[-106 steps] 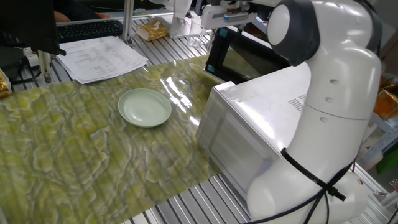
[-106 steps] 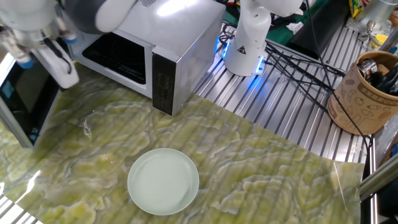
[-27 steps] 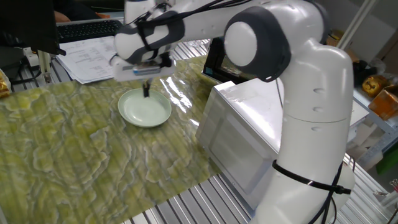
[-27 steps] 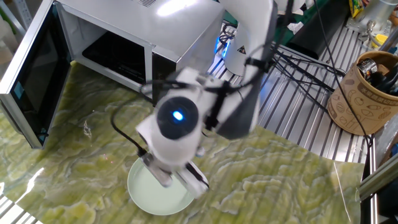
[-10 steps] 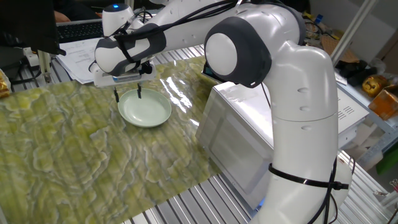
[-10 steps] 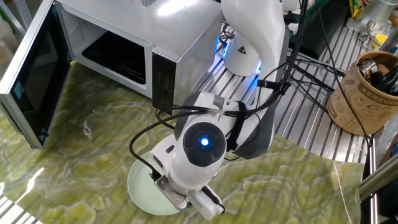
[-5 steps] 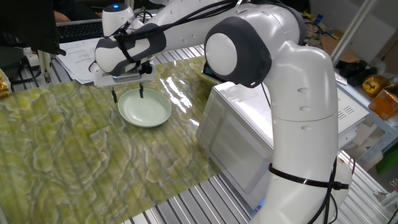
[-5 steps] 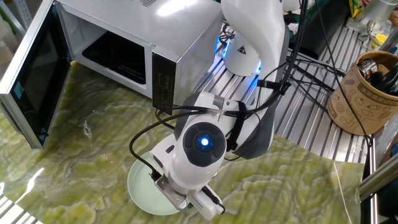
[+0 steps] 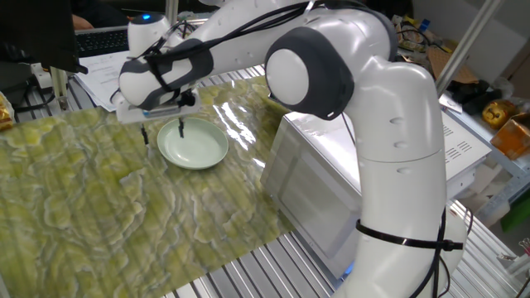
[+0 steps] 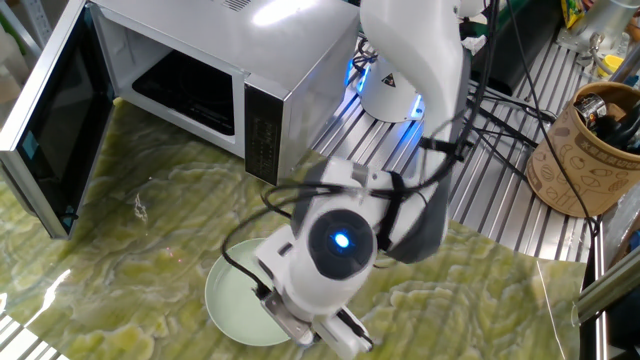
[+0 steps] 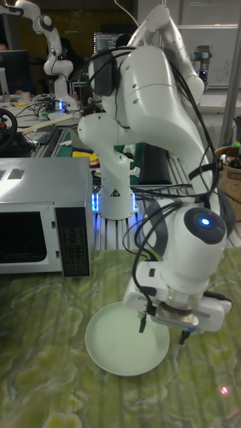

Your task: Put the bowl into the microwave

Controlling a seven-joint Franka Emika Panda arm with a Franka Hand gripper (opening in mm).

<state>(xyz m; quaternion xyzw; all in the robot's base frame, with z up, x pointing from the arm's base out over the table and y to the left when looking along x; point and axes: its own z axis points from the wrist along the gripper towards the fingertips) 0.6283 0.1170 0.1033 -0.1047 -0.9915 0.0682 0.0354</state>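
A: Where is the bowl [image 9: 193, 142]?

B: It sits flat on the green marbled mat [image 9: 99, 207] that covers the surface, well apart from the microwave [image 10: 205, 75]. In the tall fixed view it lies low in the middle, pale and plain, to the right of the microwave's front.

A: And the gripper [image 9: 163, 132]?

B: It hangs over the bowl's edge, pointing down. Its fingers are spread apart. In one fixed view one finger [image 9: 181, 128] stands over the inside of the bowl near its rim, the other [image 9: 146, 135] outside it over the mat, so the rim lies between them.

A: Are the fingers touching the bowl?

B: I cannot tell. In the tall fixed view the tips look level with the rim or just above it, one over the bowl and one past its edge. In the other fixed view the arm's wrist covers that side of the bowl and hides the fingers.

A: The microwave door [image 10: 50, 110]?

B: Swung wide open, with the dark cavity showing.
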